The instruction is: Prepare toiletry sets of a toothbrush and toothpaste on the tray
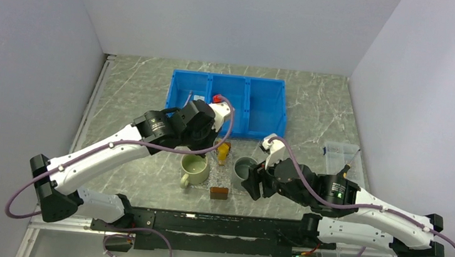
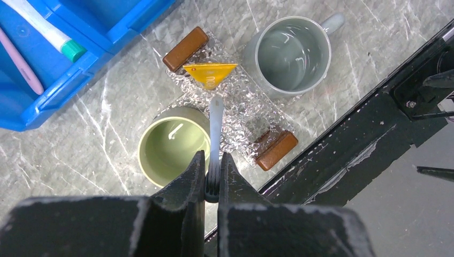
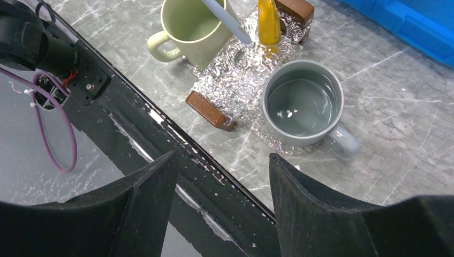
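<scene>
My left gripper is clenched on the pale brush, pinching one end of it between both fingers. The brush slants out from the jaws past the rim of the green mug. Its free end hangs over the tray and points at the yellow tube. I can't tell whether that end touches the tray.

The tray lies at the middle of the bench, close to its near edge. The yellow tube stands upright on the tray's far part. One brown block sits at the tray's far edge, just beside the tube. A second block sits at the tray's near edge. The green mug stands upright against the tray's left end, and the grey mug stands upright at its right end.

My right gripper is released, its jaws wide apart with nothing between them. It hovers just right of the grey mug.

The blue bin sits at the middle of the bench, toward its far edge. In one of its compartments the white tube, with a teal cap, and the pink brush lie side by side. From the wrist view I can't tell which compartment that is. A clear box stands near the bench's right edge.
</scene>
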You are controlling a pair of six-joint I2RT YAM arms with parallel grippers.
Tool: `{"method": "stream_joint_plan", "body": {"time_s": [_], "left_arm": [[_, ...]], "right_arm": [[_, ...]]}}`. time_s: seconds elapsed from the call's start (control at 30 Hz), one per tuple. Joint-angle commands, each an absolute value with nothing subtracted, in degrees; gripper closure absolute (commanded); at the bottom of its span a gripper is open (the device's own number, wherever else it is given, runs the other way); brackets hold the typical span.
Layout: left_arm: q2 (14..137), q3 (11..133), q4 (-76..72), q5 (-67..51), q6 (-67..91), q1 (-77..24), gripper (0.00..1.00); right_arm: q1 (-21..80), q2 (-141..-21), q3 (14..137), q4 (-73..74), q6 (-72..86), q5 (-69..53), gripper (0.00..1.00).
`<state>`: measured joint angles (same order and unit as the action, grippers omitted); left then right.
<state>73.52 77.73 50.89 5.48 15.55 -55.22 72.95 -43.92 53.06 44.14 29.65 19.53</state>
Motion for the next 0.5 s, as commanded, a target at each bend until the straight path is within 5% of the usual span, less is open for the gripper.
{"method": "stream_joint_plan", "body": {"time_s": [0.0,0.47], "left_arm": [[75.6,81.0,50.4,6.0,15.2,-55.6,1.00],[77.8,86.9,54.9,4.3,15.3,-58.0,1.00]], "right_arm": [[72.9,-42.1,52.4,44.4,30.6,21.2,0.35],[72.9,-39.6,50.8,45.1,30.7,22.0,0.35]]}}
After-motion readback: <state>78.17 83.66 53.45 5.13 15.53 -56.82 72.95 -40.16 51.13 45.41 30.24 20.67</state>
